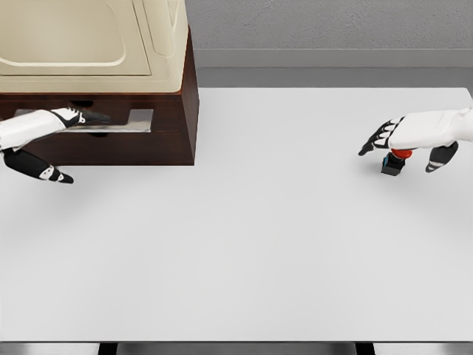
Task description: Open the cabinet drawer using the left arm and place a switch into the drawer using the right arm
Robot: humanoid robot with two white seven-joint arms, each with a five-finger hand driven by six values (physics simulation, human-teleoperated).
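While left fingers [83,116] touch the drawer handle [111,127], right fingers [378,138] spread above the switch [395,162].

Simulated lab: bare white table [259,244], plain grey wall [332,22]

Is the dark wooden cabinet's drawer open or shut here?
Shut: the drawer front sits flush with the dark wooden cabinet. The left hand is at its metal handle; whether it grips cannot be told.

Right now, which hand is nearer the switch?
Right. The right hand hangs directly over the red-topped switch on the table. The left hand is far across the table, at the drawer handle of the cabinet.
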